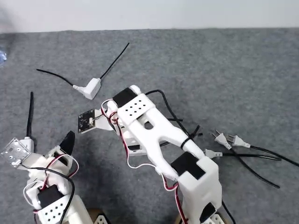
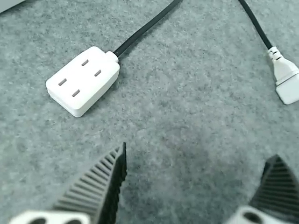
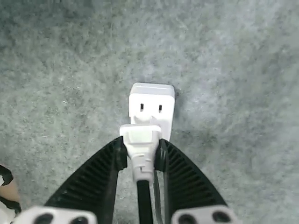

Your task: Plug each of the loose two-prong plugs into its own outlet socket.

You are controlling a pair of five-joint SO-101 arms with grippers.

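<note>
At the left, our left gripper [image 2: 198, 156] hovers with its fingers spread wide and holding nothing. A white socket block [image 2: 83, 79] lies on the grey counter [image 2: 187, 116] just ahead. Further right, our right gripper [image 3: 141, 150] has its fingers clamped on a white plug [image 3: 139, 137], whose head is over the near part of a small socket [image 3: 152, 100] block with only the far pair of slots in view. Three loose plugs [image 1: 219, 136] lie at the far right.
</note>
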